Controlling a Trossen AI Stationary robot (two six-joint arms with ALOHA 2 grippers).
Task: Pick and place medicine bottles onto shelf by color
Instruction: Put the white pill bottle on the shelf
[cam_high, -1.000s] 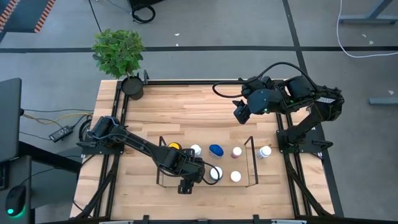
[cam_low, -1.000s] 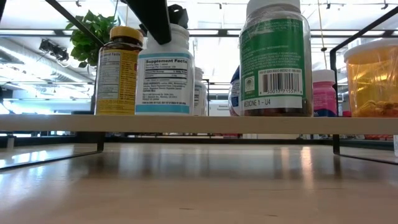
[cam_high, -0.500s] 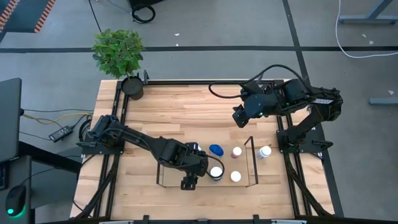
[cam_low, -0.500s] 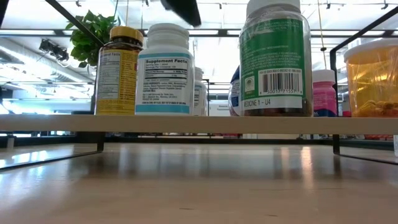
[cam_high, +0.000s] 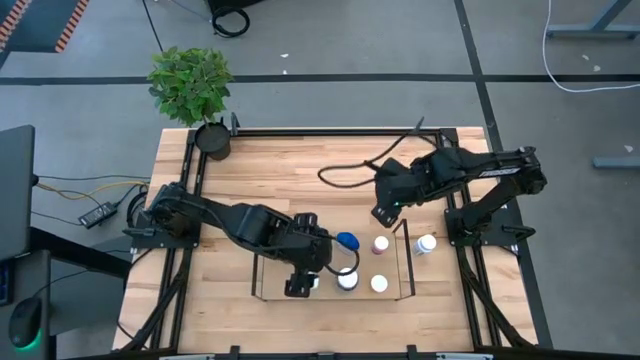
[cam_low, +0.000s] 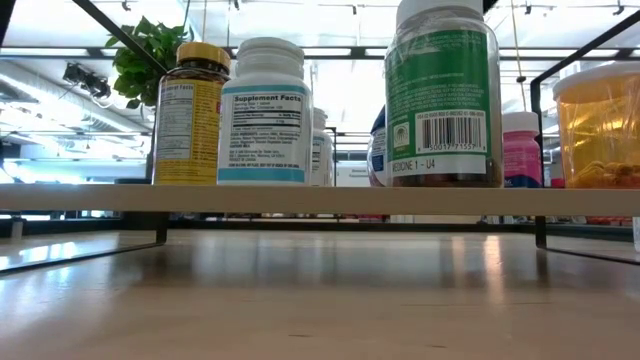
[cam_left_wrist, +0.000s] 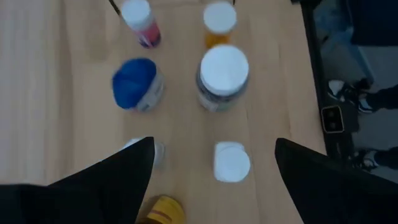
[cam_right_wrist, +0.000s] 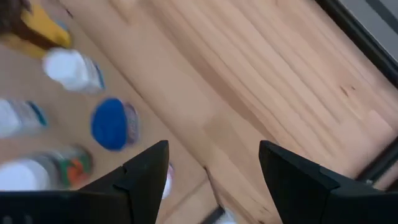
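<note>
Standing upright on shelf (cam_low: 320, 199), white-capped, blue-capped medicine bottles (cam_low: 264, 112)

The butcher-block table (cam_high: 300, 170) stood on a grey concrete floor (cam_high: 330, 40) crossed by dark tape lines — a potted green plant (cam_high: 192, 85) sat at its far corner. Across the table, the room was bright — ceiling strip lights (cam_low: 345, 52) glowed overhead.

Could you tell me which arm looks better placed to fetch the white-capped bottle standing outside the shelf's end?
Probably the right: its open gripper hovers near that bottle, while the left gripper is over the shelf.
</note>
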